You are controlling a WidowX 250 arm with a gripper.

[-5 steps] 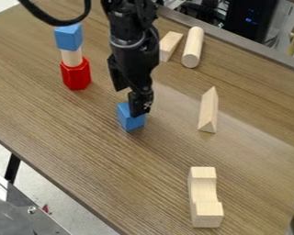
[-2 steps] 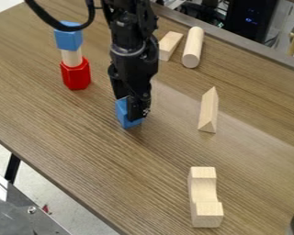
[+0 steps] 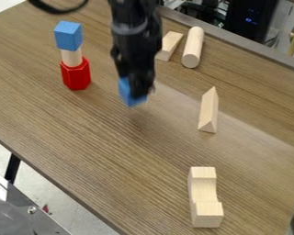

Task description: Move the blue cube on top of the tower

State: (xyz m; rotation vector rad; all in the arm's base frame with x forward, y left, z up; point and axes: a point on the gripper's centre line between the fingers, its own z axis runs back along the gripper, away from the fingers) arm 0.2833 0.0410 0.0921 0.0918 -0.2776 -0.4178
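Here's our desk point(image 3: 82, 151), running out on every side beneath the jaws point(image 3: 137, 90), and our black arm point(image 3: 134, 36) hangs straight above them. Next in size, the tower point(image 3: 75, 69), standing left of the jaws in the view: red base point(image 3: 76, 77), pale middle piece point(image 3: 71, 57), blue top block point(image 3: 68, 37). That top face is our target, folks, and it looks narrow! The notched block point(image 3: 203, 195) sits well below and right of the jaws, the rod point(image 3: 193, 47) up and right, the wedge point(image 3: 208, 110) out to the right, the short bar point(image 3: 168, 46) above and right.

And the little star, the blue cube point(image 3: 125, 92): we have it between the jaws, closed to about its width, and the shadow point(image 3: 137, 121) under it says it's off the desk. We judge the grab done and the lift on. So we want height first: straight up, firm hold, until the cube's underside clears the top block. Only then do we swing left, slowly, because one nudge could topple that slim stack. Once centred and level, we lower gently, let it settle flat, and open evenly!
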